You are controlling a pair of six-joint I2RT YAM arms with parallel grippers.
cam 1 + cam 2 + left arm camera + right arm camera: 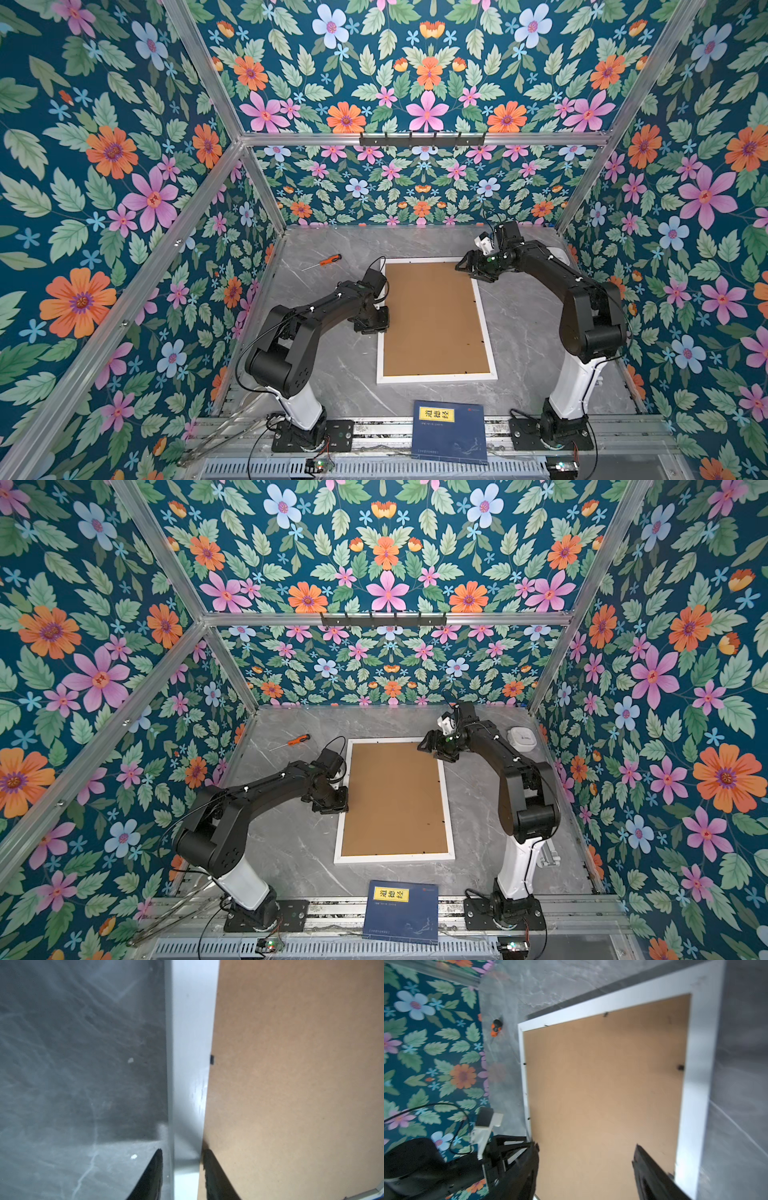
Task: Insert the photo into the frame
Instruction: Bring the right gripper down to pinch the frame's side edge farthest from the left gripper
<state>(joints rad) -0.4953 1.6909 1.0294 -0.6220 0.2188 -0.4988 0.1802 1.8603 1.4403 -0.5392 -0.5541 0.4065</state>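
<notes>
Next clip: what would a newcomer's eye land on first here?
The loud floral wallpaper covers every wall of the booth. Then comes the white frame, lying back-up in the middle of the table with a brown backing board filling it. The left gripper straddles the frame's left rail, and the right gripper hangs open over the far right corner.

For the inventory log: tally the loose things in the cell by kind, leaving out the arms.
frame: 1
backing board: 1
screwdriver: 1
book: 1
small white case: 1
Total: 5
</notes>
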